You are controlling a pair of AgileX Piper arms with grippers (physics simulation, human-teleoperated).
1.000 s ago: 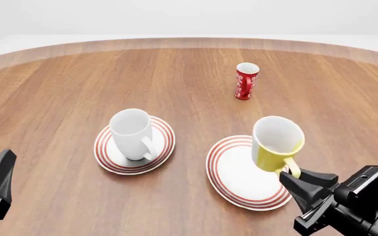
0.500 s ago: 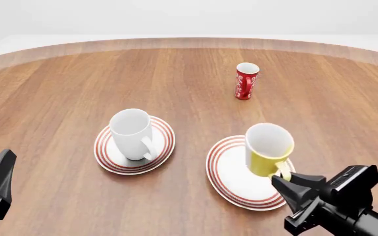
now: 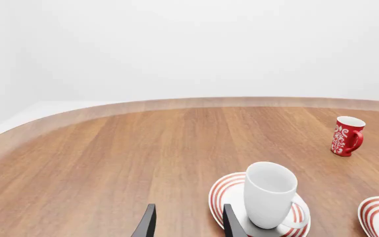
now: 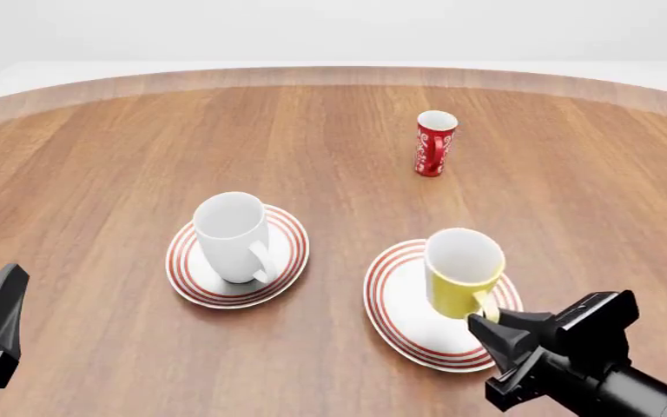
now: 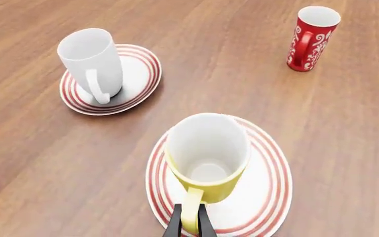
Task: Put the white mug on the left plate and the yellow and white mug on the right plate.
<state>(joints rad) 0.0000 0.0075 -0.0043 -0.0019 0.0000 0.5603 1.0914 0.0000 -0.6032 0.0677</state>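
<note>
The white mug [image 4: 232, 234] stands upright on the left plate [image 4: 281, 274]. The yellow and white mug [image 4: 464, 274] is upright over the middle of the right plate [image 4: 398, 300]; I cannot tell whether its base touches the plate. My right gripper [image 4: 490, 320] is shut on the mug's yellow handle [image 5: 191, 212], with its fingers [image 5: 175, 224] on either side in the right wrist view. My left gripper [image 4: 9, 287] is open and empty at the near left, well apart from the white mug [image 3: 268, 195]; its fingers [image 3: 146, 224] show in the left wrist view.
A slim red mug with white pattern [image 4: 434, 143] stands upright farther back, right of centre. It also shows in the right wrist view [image 5: 311, 37] and the left wrist view [image 3: 346, 136]. The round wooden table's far edge [image 4: 333, 74] curves behind it.
My right gripper has moved down and a little left with the yellow and white mug, bringing it lower over the right plate. The left arm and the white mug have not moved.
</note>
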